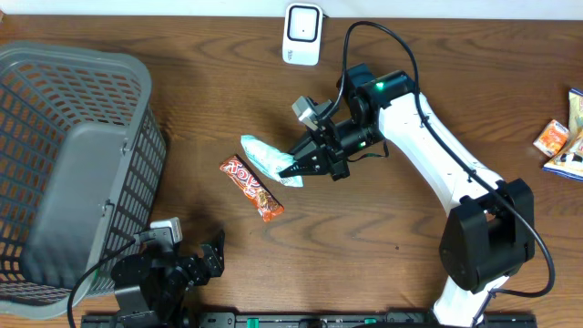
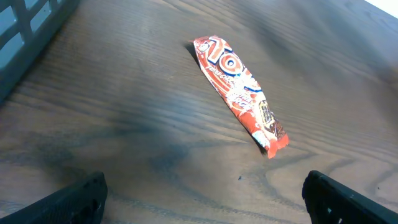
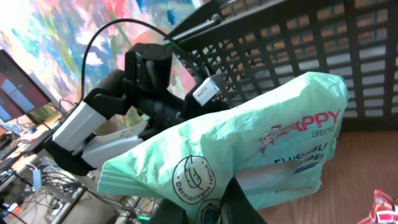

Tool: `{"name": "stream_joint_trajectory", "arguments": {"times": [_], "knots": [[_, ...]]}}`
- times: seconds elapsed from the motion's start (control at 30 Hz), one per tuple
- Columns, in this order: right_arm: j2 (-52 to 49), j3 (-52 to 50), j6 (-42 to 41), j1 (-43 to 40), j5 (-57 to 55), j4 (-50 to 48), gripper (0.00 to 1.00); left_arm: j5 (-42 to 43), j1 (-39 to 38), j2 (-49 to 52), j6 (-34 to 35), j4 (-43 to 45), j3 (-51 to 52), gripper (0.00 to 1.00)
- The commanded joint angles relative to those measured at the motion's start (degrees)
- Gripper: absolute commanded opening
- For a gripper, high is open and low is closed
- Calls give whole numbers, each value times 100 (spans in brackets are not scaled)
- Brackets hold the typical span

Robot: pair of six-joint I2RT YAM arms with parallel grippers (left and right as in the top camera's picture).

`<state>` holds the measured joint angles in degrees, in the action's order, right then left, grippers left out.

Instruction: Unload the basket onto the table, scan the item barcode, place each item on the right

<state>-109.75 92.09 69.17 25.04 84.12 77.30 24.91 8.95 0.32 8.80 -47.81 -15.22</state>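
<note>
My right gripper is shut on one end of a mint-green pack of flushable wipes, held well above the table's middle. In the right wrist view the pack lies across the middle of the frame, with the gripper pinching its lower edge. No barcode shows on the faces I see. A white scanner stands at the back edge. My left gripper rests near the front left. In the left wrist view it is open and empty, its fingers wide apart.
A red-orange candy bar lies flat on the wood left of the pack, and the bar lies ahead of my left gripper. A grey mesh basket stands upright at the far left. Snack packets sit at the right edge.
</note>
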Motion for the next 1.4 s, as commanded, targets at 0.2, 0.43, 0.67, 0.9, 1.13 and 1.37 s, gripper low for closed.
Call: {"name": "stream_joint_trajectory", "arguments": {"times": [0.2, 0.43, 0.67, 0.9, 1.13, 1.37], "knots": [[2, -7, 291, 308, 490, -131, 1, -33, 9, -9, 9, -15, 11, 98], [2, -9, 249, 472, -391, -321, 1, -33, 9, -9, 9, -15, 11, 98], [-9, -343, -5049, 990, -6870, -2288, 1, -33, 9, -9, 9, -15, 11, 98], [-9, -901, -6131, 1390, -8607, -3128, 1, -33, 9, -9, 9, -15, 11, 98], [2, -1360, -7239, 1445, -9361, -3703, 99, -33, 9, -9, 9, -15, 11, 97], [74, -1248, -7604, 1427, -9350, -3722, 1, -33, 9, -9, 9, -15, 11, 98]]}}
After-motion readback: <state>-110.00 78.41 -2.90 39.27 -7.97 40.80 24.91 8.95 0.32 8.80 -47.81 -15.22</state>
